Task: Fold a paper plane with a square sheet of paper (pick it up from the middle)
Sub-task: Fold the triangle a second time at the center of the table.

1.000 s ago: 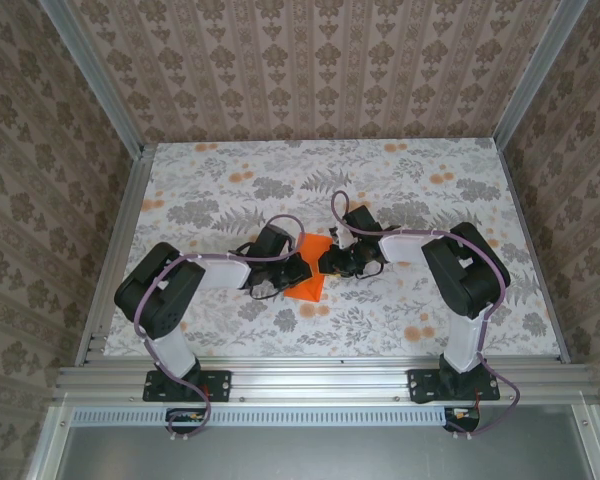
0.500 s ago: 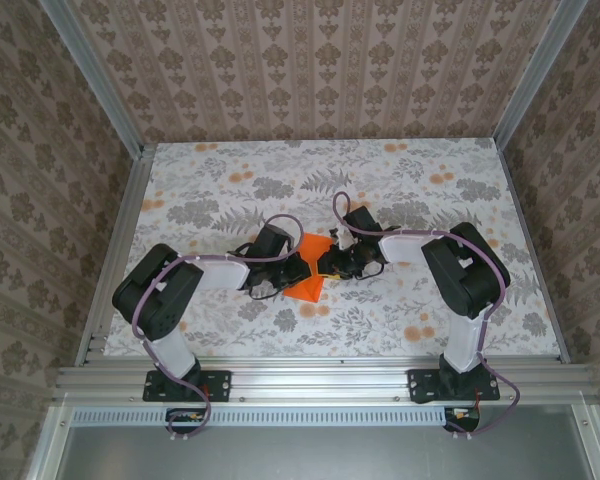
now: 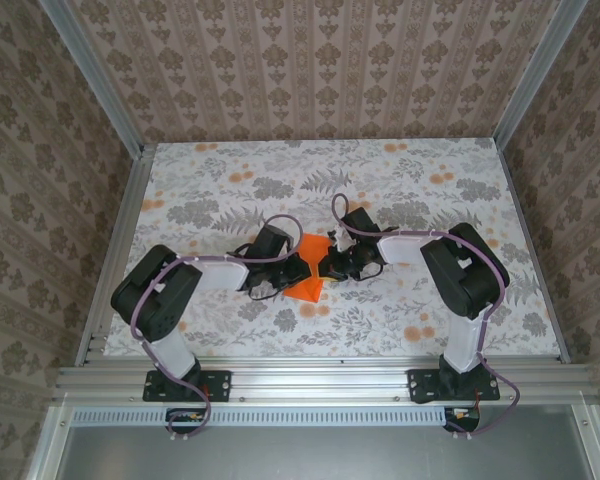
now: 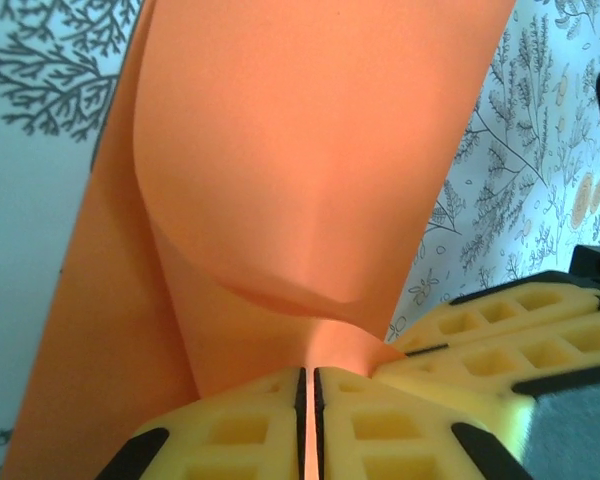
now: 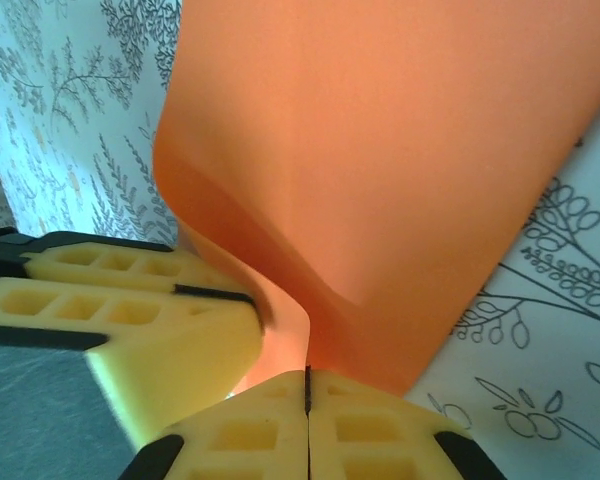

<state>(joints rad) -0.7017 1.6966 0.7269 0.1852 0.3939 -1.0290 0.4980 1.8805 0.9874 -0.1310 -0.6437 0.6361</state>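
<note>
The square sheet of paper [image 3: 303, 289] is bright orange and sits at the table's middle, pinched in at its waist between my two grippers. My left gripper [image 3: 296, 268] comes in from the left and is shut on the sheet's middle. In the left wrist view the paper [image 4: 310, 150] runs down into the thin slit between the yellow pads of the left gripper [image 4: 308, 375]. My right gripper [image 3: 326, 267] meets it from the right. In the right wrist view the right gripper [image 5: 307, 378] is shut on the sheet [image 5: 400, 150], which curls up from the seam. The two grippers almost touch.
The table [image 3: 400, 190] has a grey leaf print with pale orange flower blotches [image 3: 418, 331]. Aluminium rails [image 3: 310, 378] run along the near edge, and patterned walls close in the back and sides. In each wrist view the other gripper's yellow fingers [image 4: 500, 340] crowd in.
My right gripper has closed onto the sheet. The paper looks nearly the same, its middle still between the grippers. Both arms stay in nearly the same place.
</note>
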